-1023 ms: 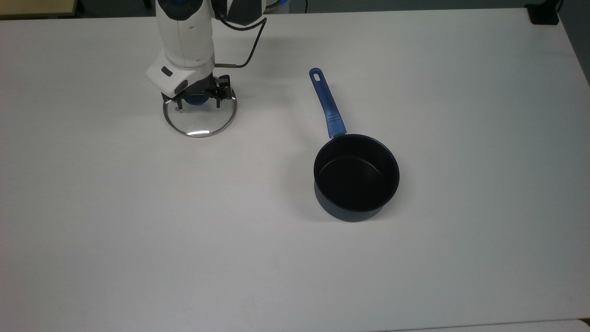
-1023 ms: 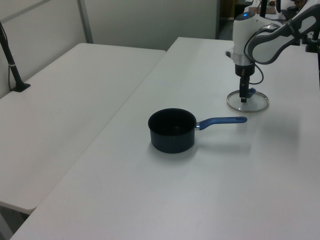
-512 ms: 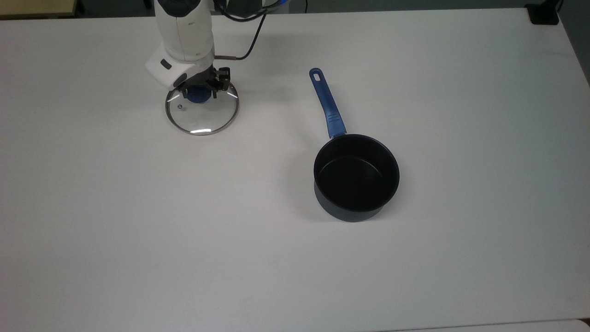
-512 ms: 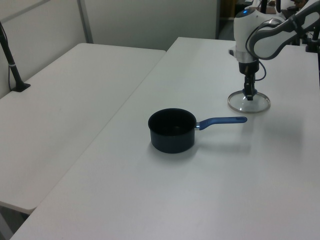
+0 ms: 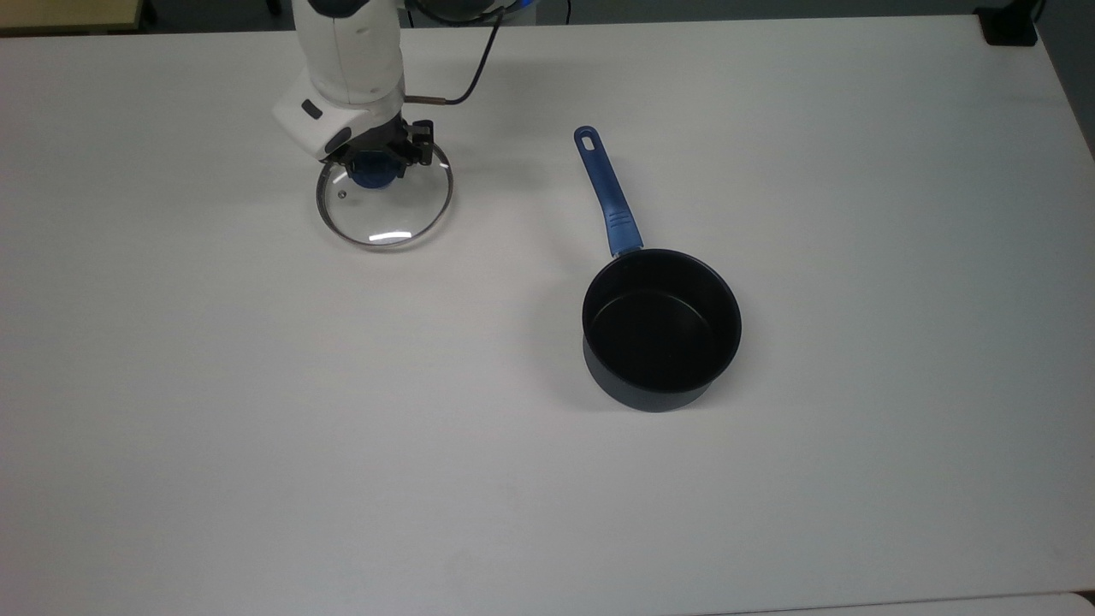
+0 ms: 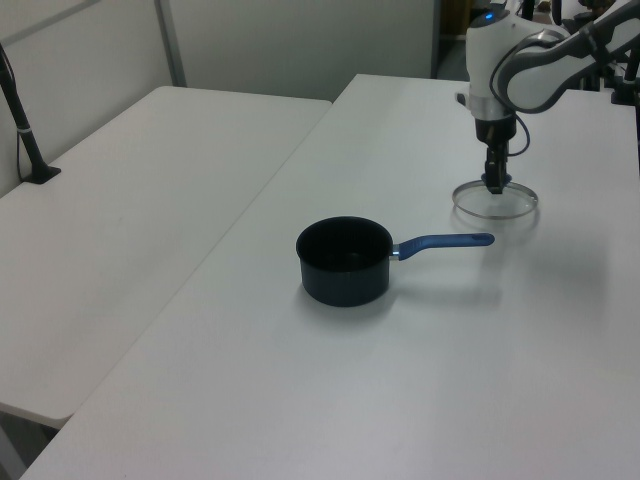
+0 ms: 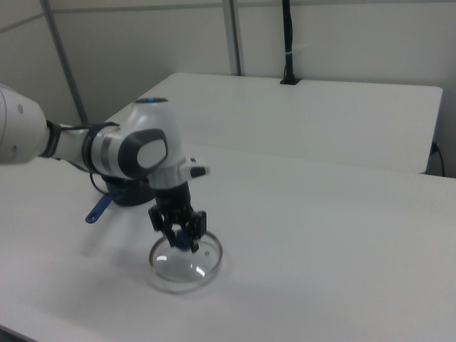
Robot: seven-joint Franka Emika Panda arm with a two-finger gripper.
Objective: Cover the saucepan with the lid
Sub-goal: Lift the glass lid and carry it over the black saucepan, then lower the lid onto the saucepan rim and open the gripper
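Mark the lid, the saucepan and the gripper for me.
lid (image 5: 389,218), top view, on the clear glass below the knob.
saucepan (image 5: 660,329), top view, on the black inside floor.
gripper (image 5: 374,167), top view, midway between the fingertips at the blue knob.

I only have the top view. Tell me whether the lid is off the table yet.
Observer: In the right view the lid hangs level from the gripper, seemingly just clear of the table.
Operator: Check the grip.
Observer: The right view shows the jaws closed on the blue knob.
Operator: Compare that with the saucepan's height.
Observer: In the left view the saucepan wall stands clearly taller than that gap; I'd lift more.
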